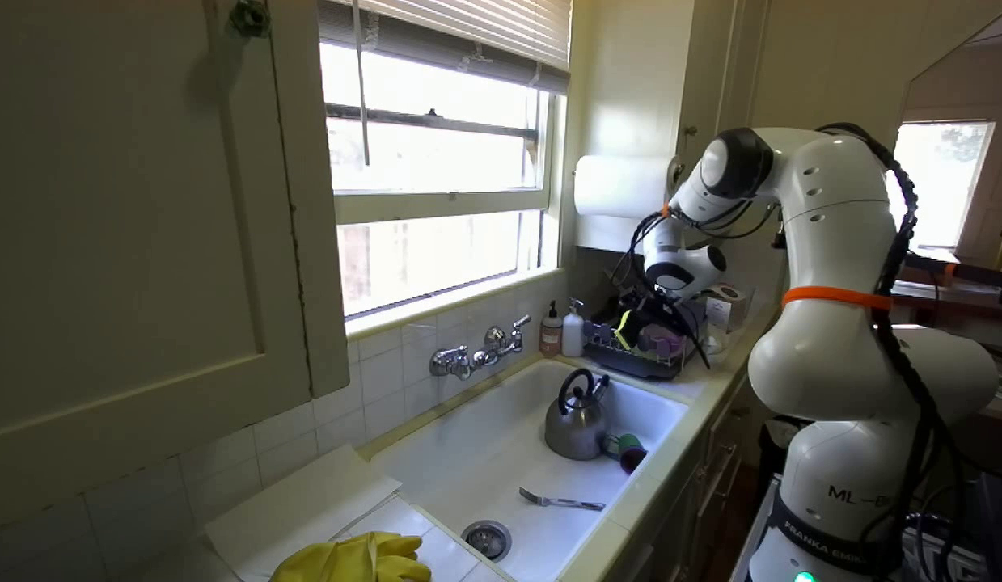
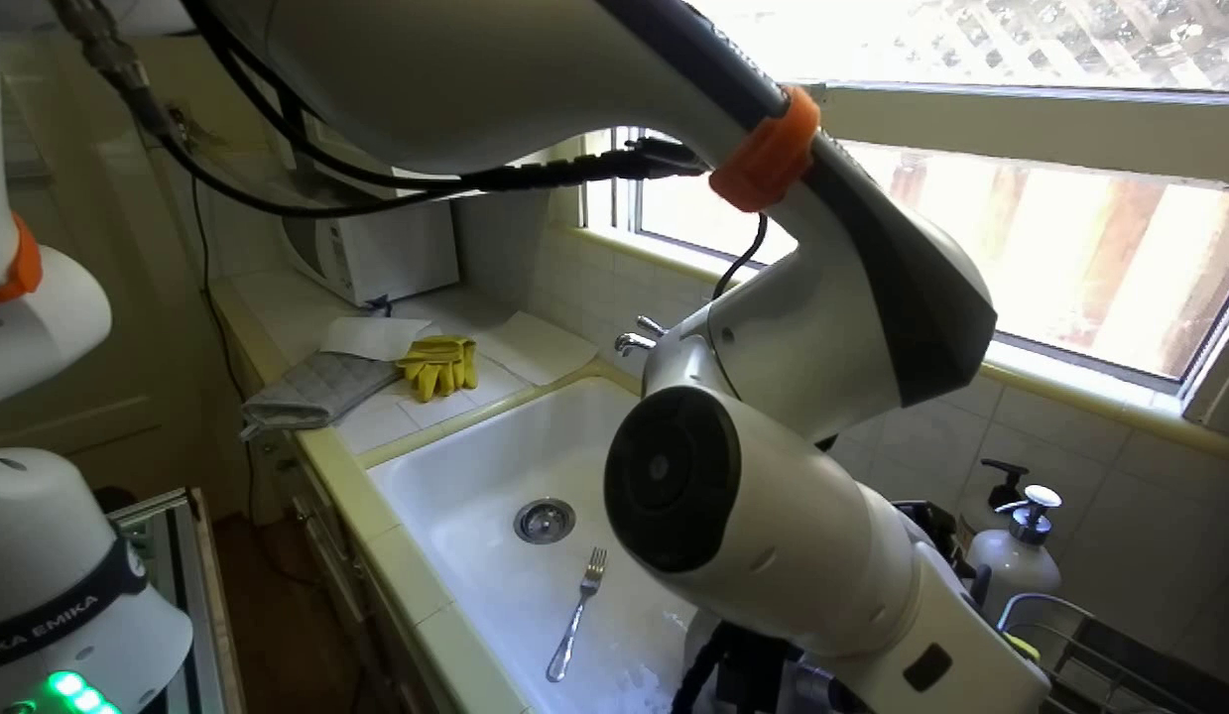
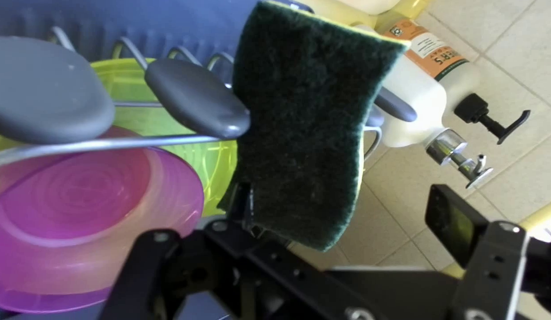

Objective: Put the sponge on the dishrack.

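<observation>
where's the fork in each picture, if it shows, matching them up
In an exterior view: fork low, right of center, right of the drain.
In an exterior view: fork low, just left of center, below the drain.
Wrist view: fork not in it.
Shared landmark: the white pump bottle, in all three.

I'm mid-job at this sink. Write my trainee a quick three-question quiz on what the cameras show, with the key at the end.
1. True or false: the pincer stands open, not clamped on the sponge.

2. Which of these lies in the sink?
A) gloves
B) fork
C) paper roll

3. How many pump bottles stand beside the dishrack?

Key: 1. True. 2. B. 3. Two.
</observation>
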